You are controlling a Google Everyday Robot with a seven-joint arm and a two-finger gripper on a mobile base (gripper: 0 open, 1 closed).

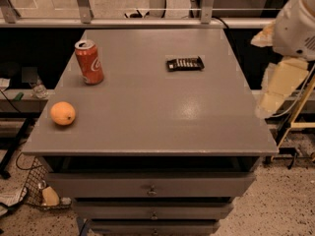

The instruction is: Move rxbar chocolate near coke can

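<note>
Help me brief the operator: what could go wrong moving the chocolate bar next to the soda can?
The gripper hangs beyond the right side of the table, apart from the chocolate bar, which lies flat, so a grasp may slip. The soda can stands upright; a placement too close could tip it. The orange near the left edge might roll if bumped.

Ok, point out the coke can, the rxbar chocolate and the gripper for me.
coke can [89,64], camera view, on its red side.
rxbar chocolate [184,63], camera view, middle of the black wrapper.
gripper [274,93], camera view, on its pale lower part, in the air beyond the right edge of the table [147,117].
</note>
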